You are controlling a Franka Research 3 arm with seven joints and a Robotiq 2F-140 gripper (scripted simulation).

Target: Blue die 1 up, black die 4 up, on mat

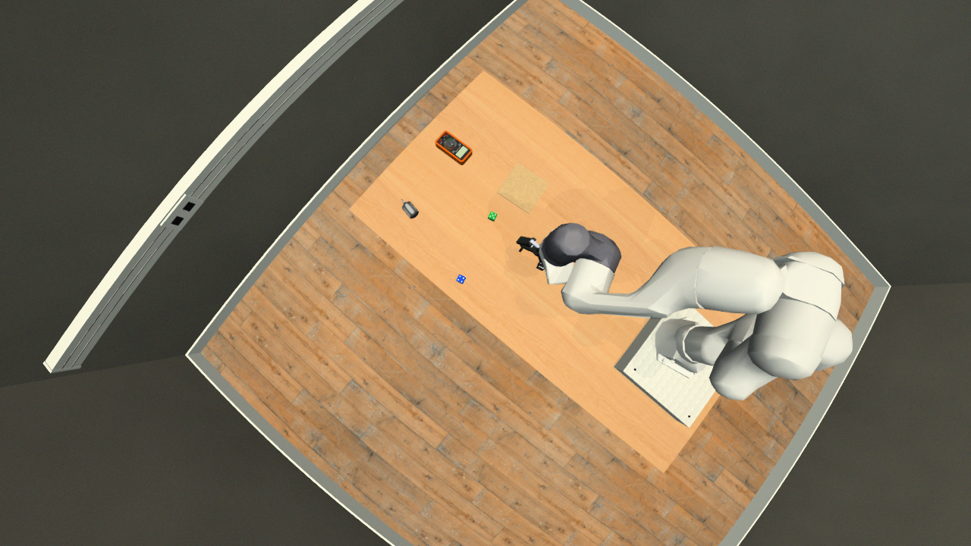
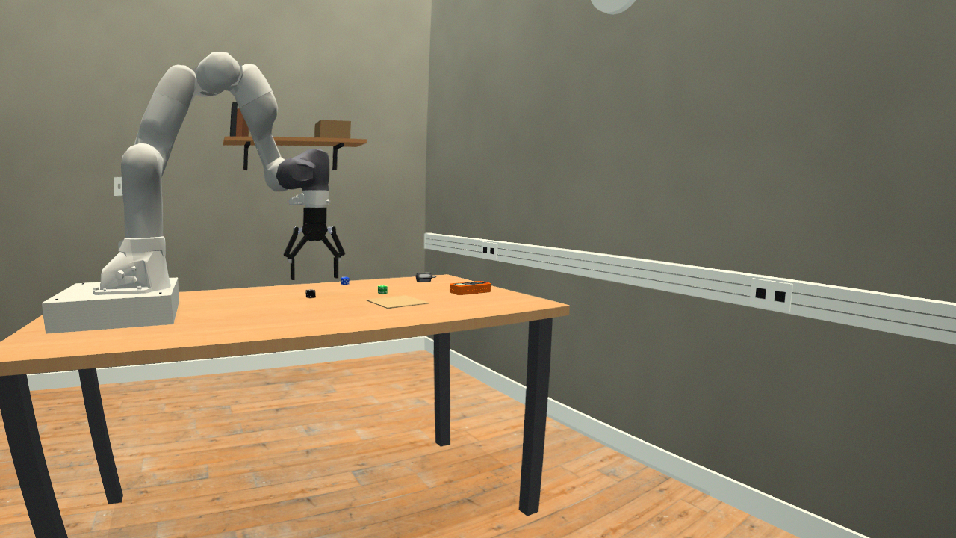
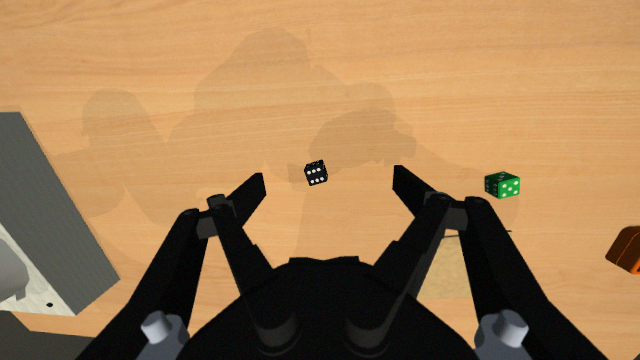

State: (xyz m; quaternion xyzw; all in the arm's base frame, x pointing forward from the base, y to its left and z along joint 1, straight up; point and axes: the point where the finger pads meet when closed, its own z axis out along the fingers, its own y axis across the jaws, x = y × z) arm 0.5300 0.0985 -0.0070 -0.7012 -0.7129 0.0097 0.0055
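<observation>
The black two-fingered pincer (image 1: 529, 252) (image 2: 314, 269) (image 3: 327, 180) is hanging above the wooden table (image 1: 597, 183) (image 2: 254, 314) (image 3: 125, 45), spreading its fingers fully and holding nothing; the small black cube die with white pips (image 2: 311, 294) (image 3: 316, 173) is lying below, appearing between the fingertips in the wrist view and showing six on top; the small blue cube die with white pips (image 1: 460, 279) (image 2: 344, 281) is resting apart, off the thin square tan mat (image 1: 523, 188) (image 2: 396, 302) (image 3: 445, 270); the small green cube die with white pips (image 1: 491, 215) (image 2: 382, 289) (image 3: 502, 185) is sitting near the mat, showing five on top.

The black die is probably coming first; it is appearing slightly turned against the fingers, so a closing grip could be twisting it or catching an edge, and a loose hold could be letting it roll to a wrong number during the turn; a release too high could be tumbling it, and one near the mat's border could be leaving it tilted or partly off; a low sweep of the wide fingers towards the mat could be knocking the green die off its five.

The arm is hiding the black die from above; the blue die is falling outside the wrist view; the fingers there are covering part of the mat.
</observation>
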